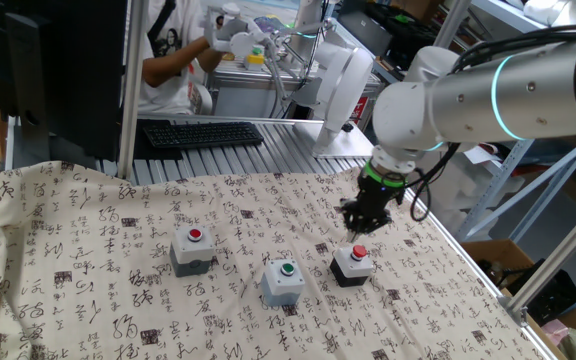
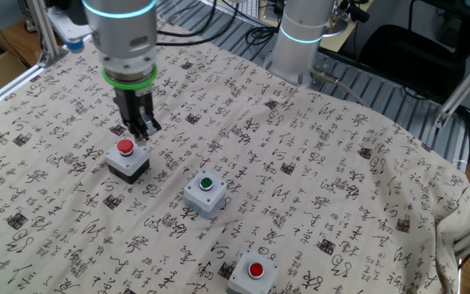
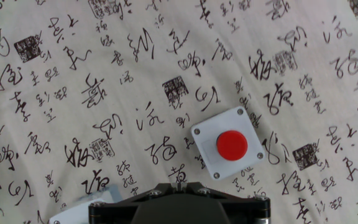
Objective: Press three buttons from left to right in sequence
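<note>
black box with red cap (image 1: pixel 353 264) | pincer (image 1: pixel 364 228) just above | apart

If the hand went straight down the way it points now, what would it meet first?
Probably the patterned cloth just beside the black box with red cap; the hand seems slightly off the cap, though depth is unclear.

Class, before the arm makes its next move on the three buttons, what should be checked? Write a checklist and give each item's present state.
1. Gripper close to the black box with red cap: ok, it is just above and beside the box.
2. Cap free of obstruction: ok.
3. Cap centred in the hand view: not ok, it sits right of centre.
4. Grey box with green cap and grey box with red cap already pressed: cannot tell.
5. Finger state: cannot tell.
</note>
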